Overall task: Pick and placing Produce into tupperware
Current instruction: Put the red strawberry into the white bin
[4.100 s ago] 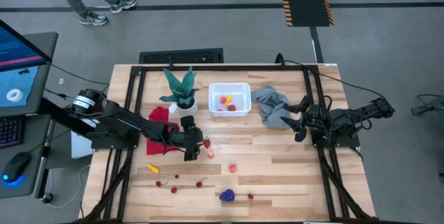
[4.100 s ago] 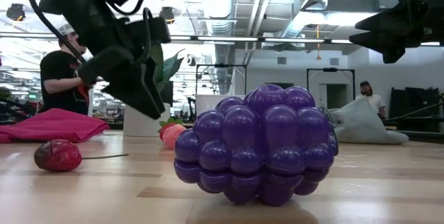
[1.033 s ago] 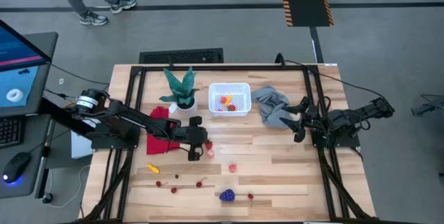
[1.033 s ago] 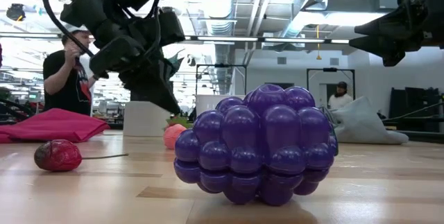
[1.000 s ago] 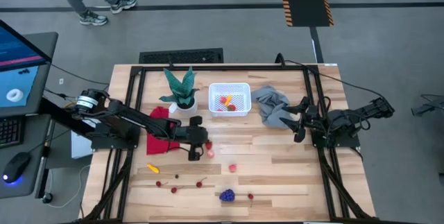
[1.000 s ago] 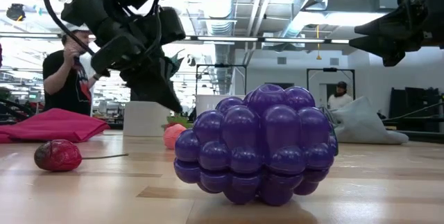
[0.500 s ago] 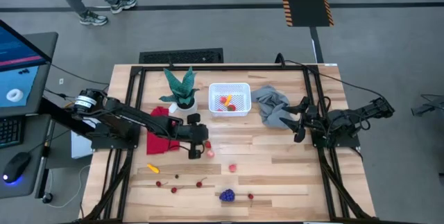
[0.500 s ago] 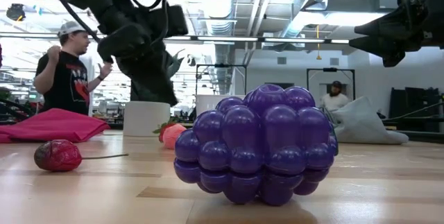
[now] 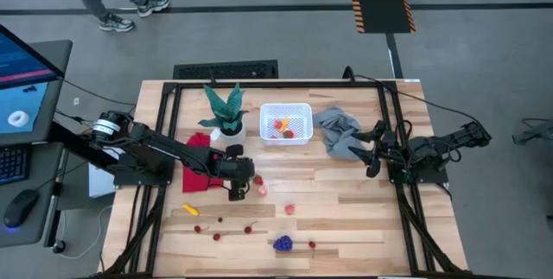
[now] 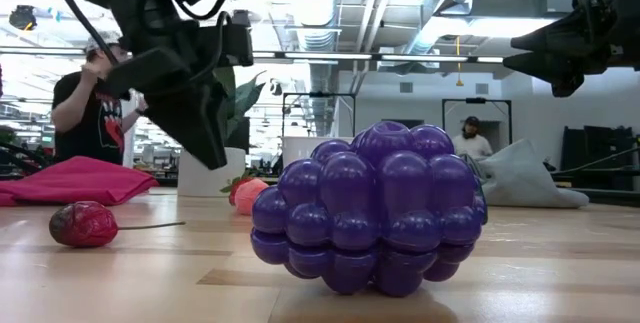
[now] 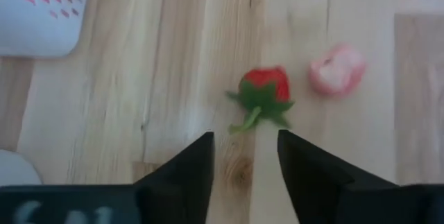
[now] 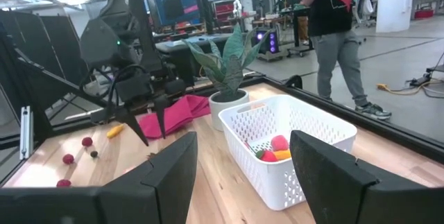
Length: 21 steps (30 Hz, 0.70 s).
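left wrist view shows the strawberry (image 11: 262,89) lying on the bare wood just ahead of the left gripper (image 11: 245,160), a touch off the centre line of the gap, its leafy cap and stem turned back toward the parted, empty fingers and its red body pointing away, so its long axis runs roughly along the reach. a pink ball (image 11: 336,70) sits just beside it, apart from it. from above, the left gripper (image 9: 236,182) is plainly the nearer arm to the strawberry (image 9: 257,179); the right gripper (image 9: 377,151) waits well apart near the grey cloth (image 9: 338,134), fingers spread and holding nothing. the tupperware (image 9: 286,124) stands beyond the strawberry from the left gripper (next to the potted plant (image 9: 226,110)) and already holds a few red and yellow pieces (image 12: 272,148); cherries, a yellow piece and the grape bunch (image 9: 282,244) lie loose on the table (image 9: 346,210).
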Each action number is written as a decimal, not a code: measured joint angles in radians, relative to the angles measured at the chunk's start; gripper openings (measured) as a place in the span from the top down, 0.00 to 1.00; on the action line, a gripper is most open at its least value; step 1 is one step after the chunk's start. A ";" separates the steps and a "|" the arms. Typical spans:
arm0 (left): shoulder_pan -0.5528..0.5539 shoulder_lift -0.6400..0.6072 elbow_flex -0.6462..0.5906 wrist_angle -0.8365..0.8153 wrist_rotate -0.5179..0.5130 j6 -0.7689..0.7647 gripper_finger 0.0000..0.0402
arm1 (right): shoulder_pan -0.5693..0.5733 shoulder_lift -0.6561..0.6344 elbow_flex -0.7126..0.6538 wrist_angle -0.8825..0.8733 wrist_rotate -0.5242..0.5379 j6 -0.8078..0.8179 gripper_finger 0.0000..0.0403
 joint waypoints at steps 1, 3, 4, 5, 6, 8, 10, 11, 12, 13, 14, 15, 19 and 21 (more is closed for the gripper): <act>0.000 0.003 0.000 -0.012 -0.001 0.012 0.60 | 0.000 0.000 0.000 0.000 0.000 0.000 0.37; 0.000 0.006 0.000 -0.030 -0.007 0.036 0.58 | 0.000 0.000 0.000 0.000 0.000 0.000 0.37; 0.000 0.006 0.000 -0.032 -0.008 0.053 0.58 | 0.000 0.000 0.000 0.000 0.000 0.000 0.37; 0.000 0.006 0.000 -0.029 -0.008 0.080 0.58 | 0.000 0.000 0.000 0.000 0.000 0.000 0.37; -0.001 0.006 0.000 -0.028 -0.008 0.119 0.58 | 0.000 0.000 0.000 0.000 0.000 0.001 0.37; -0.009 0.006 0.000 -0.020 -0.016 0.206 0.58 | 0.000 0.000 0.000 0.000 0.000 0.001 0.37; -0.015 0.006 0.000 -0.013 -0.016 0.278 0.58 | 0.000 0.000 0.000 0.000 0.000 0.001 0.37; -0.018 0.007 0.000 -0.012 -0.017 0.294 0.59 | 0.000 0.000 0.000 -0.001 0.000 0.001 0.37; -0.018 0.014 0.000 -0.005 -0.016 0.305 0.59 | 0.000 0.000 0.000 -0.001 0.000 0.002 0.37; -0.018 0.020 0.000 -0.002 -0.017 0.312 0.60 | 0.000 0.000 0.000 -0.001 0.000 0.007 0.37; -0.017 0.022 0.000 -0.014 -0.019 0.325 0.60 | 0.000 0.000 0.000 -0.001 0.000 0.008 0.37; -0.016 0.026 0.000 -0.020 -0.023 0.338 0.61 | 0.000 0.000 0.000 -0.001 0.000 0.008 0.37; -0.017 0.051 -0.001 -0.017 -0.062 0.410 0.62 | 0.000 0.001 0.000 -0.001 -0.001 0.009 0.37; -0.017 0.058 0.001 -0.011 -0.085 0.428 0.63 | 0.000 0.000 0.000 0.000 -0.003 0.009 0.37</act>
